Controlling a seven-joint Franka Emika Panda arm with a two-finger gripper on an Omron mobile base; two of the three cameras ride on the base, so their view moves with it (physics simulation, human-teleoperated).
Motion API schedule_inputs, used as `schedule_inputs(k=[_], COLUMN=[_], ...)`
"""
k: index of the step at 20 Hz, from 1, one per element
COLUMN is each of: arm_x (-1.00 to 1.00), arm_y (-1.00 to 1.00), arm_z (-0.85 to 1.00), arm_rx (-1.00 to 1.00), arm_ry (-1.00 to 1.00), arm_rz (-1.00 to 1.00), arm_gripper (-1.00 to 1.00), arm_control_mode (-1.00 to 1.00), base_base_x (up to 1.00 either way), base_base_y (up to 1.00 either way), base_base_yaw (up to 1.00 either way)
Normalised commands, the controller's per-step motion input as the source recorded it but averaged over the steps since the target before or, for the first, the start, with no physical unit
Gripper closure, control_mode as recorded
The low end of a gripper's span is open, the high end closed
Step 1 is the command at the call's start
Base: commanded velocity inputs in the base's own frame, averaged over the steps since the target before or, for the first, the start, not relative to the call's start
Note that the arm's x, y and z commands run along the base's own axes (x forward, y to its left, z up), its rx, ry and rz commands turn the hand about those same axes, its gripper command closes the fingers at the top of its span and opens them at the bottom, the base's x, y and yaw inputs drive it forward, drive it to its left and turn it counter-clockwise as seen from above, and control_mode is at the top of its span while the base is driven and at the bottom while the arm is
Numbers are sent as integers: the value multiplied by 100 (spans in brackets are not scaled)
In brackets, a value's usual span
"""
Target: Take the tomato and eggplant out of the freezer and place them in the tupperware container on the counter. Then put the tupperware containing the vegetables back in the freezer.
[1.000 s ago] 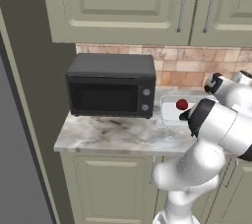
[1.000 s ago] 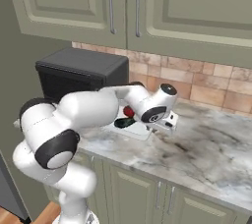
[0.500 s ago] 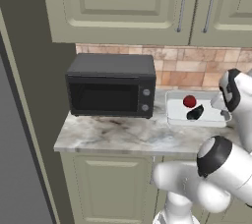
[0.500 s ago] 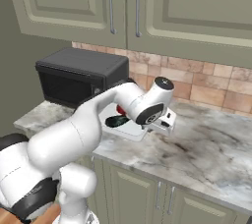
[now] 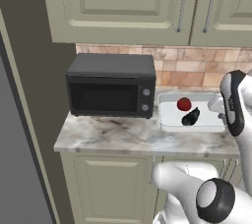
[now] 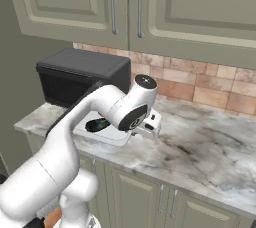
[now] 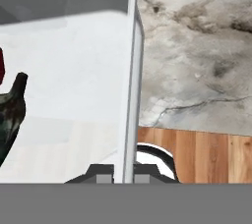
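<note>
The microwave [image 5: 110, 85] stands at the left of the counter [image 5: 108, 137]. Just to its right the tupperware container [image 5: 170, 117] holds the tomato [image 5: 184, 103] and the eggplant [image 5: 191, 117], ready for the freezer. At its right rim, the fingers [image 7: 123, 178] are nearly closed, pinching the thin wall (a carrying grip, I judge).

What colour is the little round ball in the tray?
The tomato is shiny red, clearest in the left base view.
</note>
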Motion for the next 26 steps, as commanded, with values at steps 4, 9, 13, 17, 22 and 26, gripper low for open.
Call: schedule_inputs(k=[4, 9, 13, 17, 22, 26], arm_x=[-47, -42, -20, -22, -24, -34], arm_y=[64, 58, 38, 12, 0, 0], arm_z=[23, 37, 60, 60, 46, 23], arm_rx=[0, 0, 0, 1, 4, 10], arm_ry=[0, 0, 0, 0, 1, 11], arm_rz=[6, 7, 5, 3, 0, 0], arm_gripper=[100, 100, 100, 100, 100, 100], arm_control_mode=[-100, -100, -100, -100, -100, -100], base_base_x=[0, 0, 0, 0, 0, 0], base_base_y=[0, 0, 0, 0, 0, 0], base_base_yaw=[0, 0, 0, 0, 0, 0])
